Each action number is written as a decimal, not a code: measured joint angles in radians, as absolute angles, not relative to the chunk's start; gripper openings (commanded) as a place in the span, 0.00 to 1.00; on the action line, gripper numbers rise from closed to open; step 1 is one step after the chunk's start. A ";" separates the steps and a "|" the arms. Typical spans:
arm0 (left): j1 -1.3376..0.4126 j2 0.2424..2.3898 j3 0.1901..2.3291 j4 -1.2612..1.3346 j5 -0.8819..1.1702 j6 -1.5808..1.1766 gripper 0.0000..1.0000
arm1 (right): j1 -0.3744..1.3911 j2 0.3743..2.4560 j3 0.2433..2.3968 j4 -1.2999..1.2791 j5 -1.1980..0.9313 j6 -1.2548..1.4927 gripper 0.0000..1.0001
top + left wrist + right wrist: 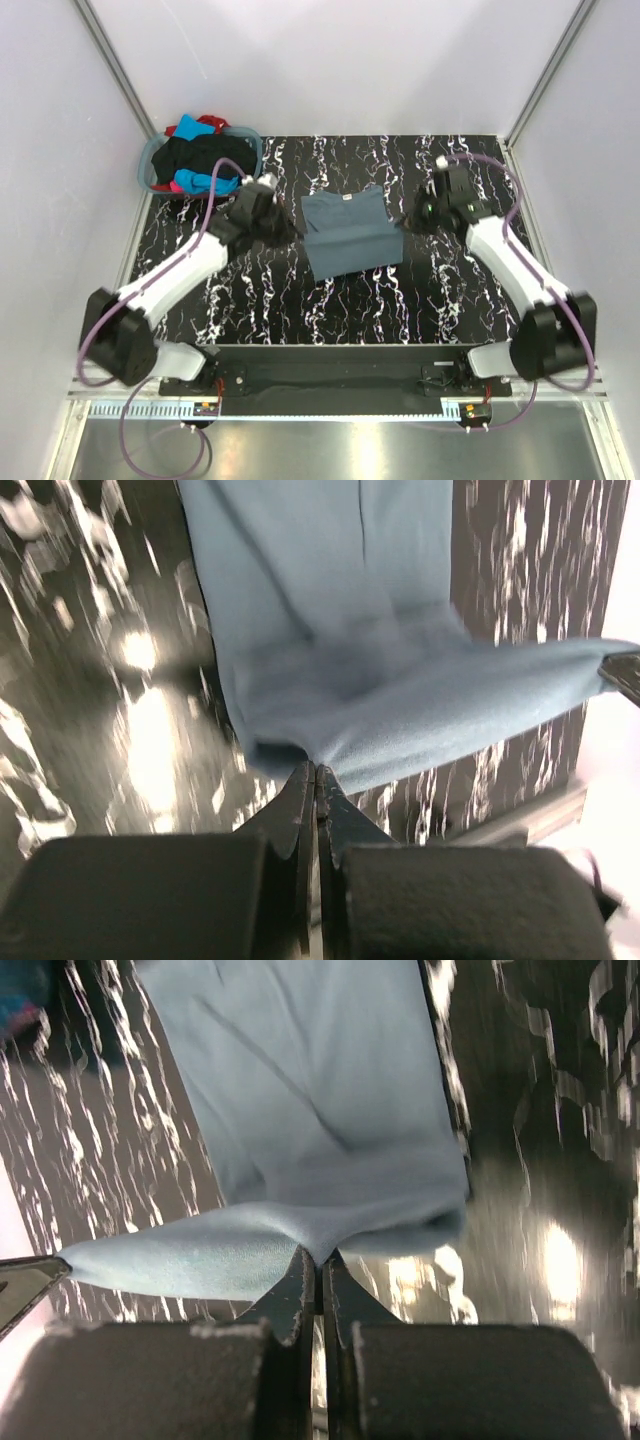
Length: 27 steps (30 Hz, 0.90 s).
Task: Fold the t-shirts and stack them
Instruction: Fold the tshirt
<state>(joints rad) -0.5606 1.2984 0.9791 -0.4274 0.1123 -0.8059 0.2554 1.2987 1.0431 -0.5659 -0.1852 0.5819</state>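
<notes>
Jaws of both arms clamp shut on opposite edges of the slate-blue t-shirt (350, 238), which lies mid-way across the table (450, 300). To fold well, I judge — move both pinches together, level, so edges land square. Other t-shirts (200, 155) sit in the basket (147, 160).

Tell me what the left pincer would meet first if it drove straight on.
The blue-grey t-shirt that the left pincer grips: its cloth lies straight ahead on the table and would probably bunch up.
</notes>
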 measured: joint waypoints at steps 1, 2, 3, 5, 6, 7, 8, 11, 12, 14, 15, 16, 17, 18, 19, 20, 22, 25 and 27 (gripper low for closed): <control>-0.535 1.336 1.017 -0.427 0.117 -0.792 0.00 | 0.255 1.353 1.095 -0.558 -0.184 0.569 0.01; -0.508 1.374 1.058 -0.428 0.126 -0.779 0.00 | 0.252 1.405 1.143 -0.553 -0.185 0.557 0.01; -0.485 1.414 1.100 -0.430 0.133 -0.767 0.00 | 0.247 1.458 1.193 -0.543 -0.189 0.544 0.01; -0.445 1.491 1.184 -0.427 0.147 -0.743 0.00 | 0.233 1.556 1.283 -0.535 -0.204 0.522 0.01; -0.426 1.528 1.224 -0.428 0.157 -0.732 0.00 | 0.226 1.595 1.321 -0.534 -0.207 0.514 0.01; -0.409 1.570 1.267 -0.427 0.165 -0.723 0.00 | 0.219 1.640 1.365 -0.536 -0.215 0.504 0.01; -0.396 1.602 1.302 -0.425 0.173 -0.716 0.00 | 0.213 1.684 1.407 -0.534 -0.227 0.494 0.01; -0.351 1.720 1.409 -0.427 0.201 -0.698 0.00 | 0.196 1.815 1.538 -0.529 -0.259 0.475 0.02; -0.337 1.758 1.441 -0.425 0.207 -0.695 0.00 | 0.192 1.847 1.568 -0.527 -0.268 0.473 0.02; -0.316 1.827 1.493 -0.426 0.217 -0.688 0.00 | 0.182 1.929 1.642 -0.524 -0.298 0.469 0.02; -0.308 1.861 1.518 -0.427 0.222 -0.684 0.00 | 0.178 1.968 1.679 -0.524 -0.310 0.467 0.03; -0.302 1.889 1.537 -0.427 0.226 -0.681 0.00 | 0.175 2.009 1.718 -0.524 -0.319 0.467 0.03; -0.295 1.921 1.563 -0.429 0.229 -0.677 0.00 | 0.173 2.049 1.755 -0.523 -0.329 0.467 0.04; -0.289 1.956 1.592 -0.433 0.233 -0.673 0.00 | 0.171 2.085 1.788 -0.521 -0.335 0.466 0.05; -0.283 1.990 1.620 -0.432 0.236 -0.666 0.00 | 0.170 2.122 1.821 -0.520 -0.340 0.467 0.06; -0.278 2.022 1.649 -0.434 0.239 -0.659 0.00 | 0.167 2.158 1.851 -0.521 -0.344 0.466 0.08; -0.269 2.092 1.707 -0.432 0.245 -0.646 0.00 | 0.163 2.220 1.909 -0.522 -0.360 0.466 0.10; -0.257 2.181 1.777 -0.436 0.254 -0.629 0.00 | 0.157 2.318 2.006 -0.522 -0.388 0.466 0.12; -0.251 2.231 1.809 -0.434 0.255 -0.620 0.00 | 0.154 2.374 2.062 -0.521 -0.406 0.463 0.07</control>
